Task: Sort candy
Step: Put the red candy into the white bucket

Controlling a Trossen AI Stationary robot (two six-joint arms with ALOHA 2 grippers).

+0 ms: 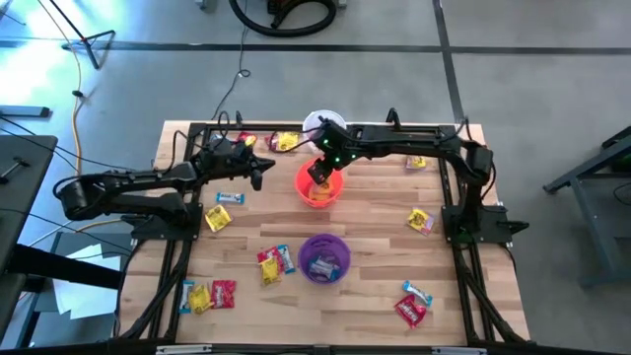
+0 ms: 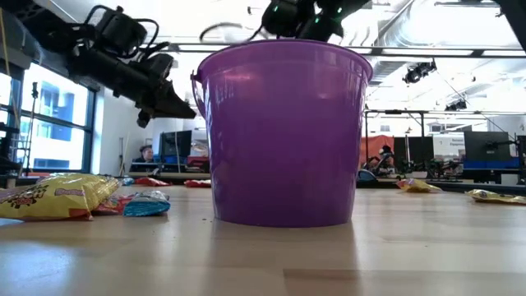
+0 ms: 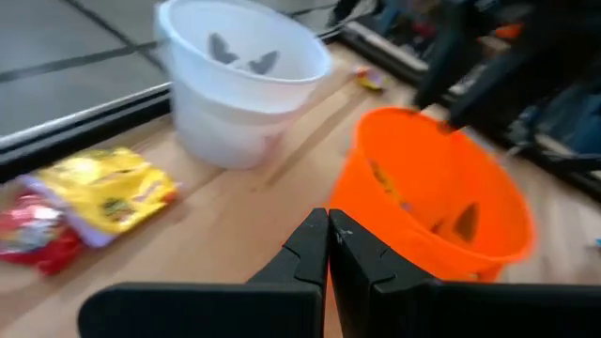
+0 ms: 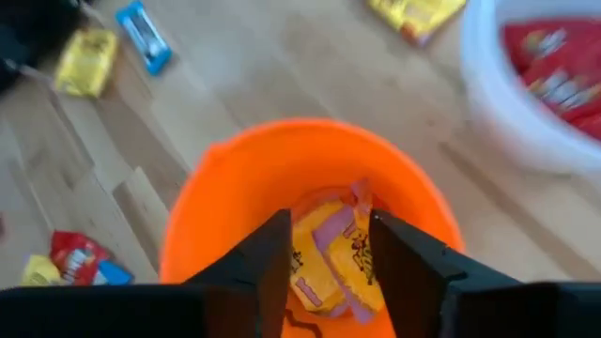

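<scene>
Orange plastic is filling the right wrist view: the round orange cup [image 4: 310, 216] is sitting directly under the right gripper [image 4: 324, 249], whose two dark fingers are standing apart with nothing between them. Yellow wrapped candy [image 4: 333, 253] is lying at the bottom of that cup, seen through the gap. In the high view the right gripper [image 1: 322, 170] is hanging over the orange cup [image 1: 319, 184], with the white round cup [image 1: 317, 126] just behind it at the table's far edge; red wrapped sweets [image 4: 554, 66] are lying inside the white cup.

The left gripper [image 1: 258, 173] is hovering just beside the orange cup, on its left, with its fingers pressed together and holding nothing. Its wrist camera is facing the orange cup [image 3: 432, 202] and the white cup [image 3: 235, 84], and a yellow packet [image 3: 108, 188] and a red one [image 3: 33, 235] are lying on the wooden table [image 3: 235, 225] to one side.

The purple plastic cup [image 1: 324, 257] is standing nearer the front, blocking the middle of the low view [image 2: 282, 136]. Loose sweets are lying scattered around it: a yellow, red and blue-white cluster [image 1: 274, 263] just to its left, yellow and red ones [image 1: 209, 295] at the front left corner, and a red and blue pair [image 1: 413, 304] at the front right.
</scene>
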